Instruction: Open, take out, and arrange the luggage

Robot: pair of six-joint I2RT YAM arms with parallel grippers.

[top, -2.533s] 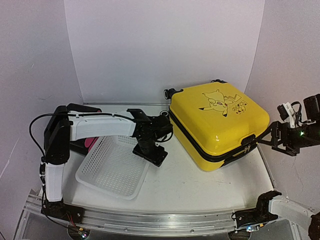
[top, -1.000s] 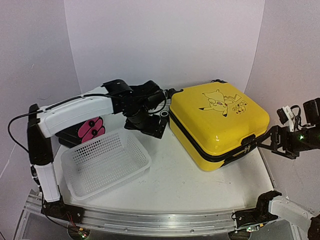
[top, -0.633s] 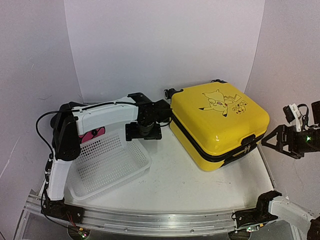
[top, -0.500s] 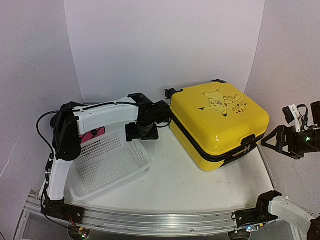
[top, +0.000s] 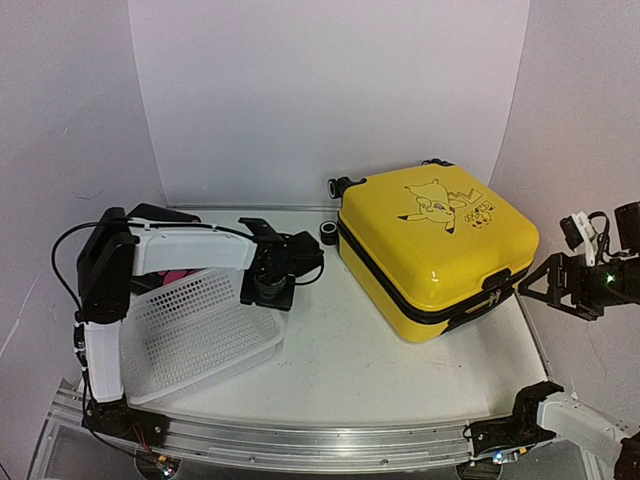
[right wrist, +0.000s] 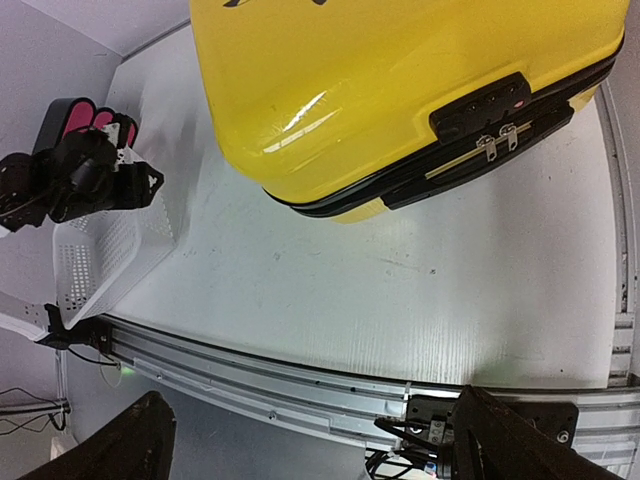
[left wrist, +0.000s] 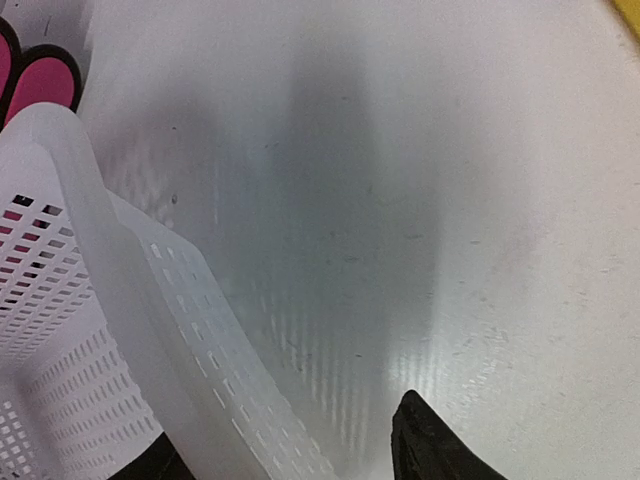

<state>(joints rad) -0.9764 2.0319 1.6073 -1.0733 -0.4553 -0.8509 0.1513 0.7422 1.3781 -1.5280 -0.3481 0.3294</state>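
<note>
- Yellow suitcase (top: 440,250) lies zipped shut, lid up, on the table (top: 380,370).
- Left gripper (top: 268,290), left of suitcase: jaws partly apart, astride white mesh basket (top: 200,330) rim, not clamped.
- Right gripper (top: 560,285), right of suitcase: jaws wide, holding nothing.

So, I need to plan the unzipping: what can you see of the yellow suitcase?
The yellow suitcase is a glossy hard shell lying flat, lid up, on the right of the white table. A black cartoon drawing marks the lid; a black zipper band rings its middle, closed. A black lock with two metal zipper pulls sits at its near right corner; black wheels at the far end. Nothing rests on it.
</note>
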